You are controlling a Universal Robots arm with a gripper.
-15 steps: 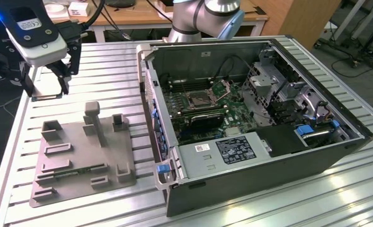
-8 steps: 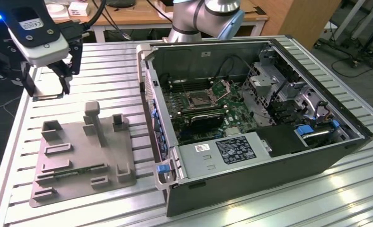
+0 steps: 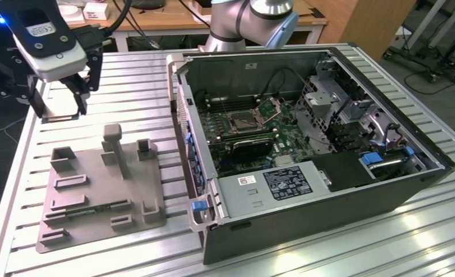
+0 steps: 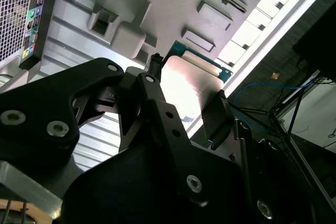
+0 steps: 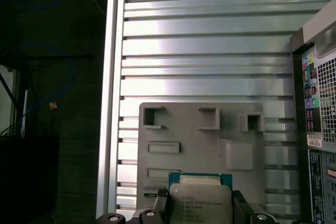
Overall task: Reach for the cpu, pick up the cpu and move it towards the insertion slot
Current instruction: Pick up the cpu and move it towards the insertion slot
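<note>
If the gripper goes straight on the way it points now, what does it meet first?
Likely the ribbed aluminium table beside the grey plastic fixture, though depth is unclear. The gripper is shut on the small silver-grey square cpu, which would touch first.

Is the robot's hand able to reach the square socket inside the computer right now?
Probably yes. The hand, shut on the cpu, hangs beyond the case on the exterior view's left. The case is open on top, the insertion slot has its lid plate raised, and nothing lies over it.
</note>
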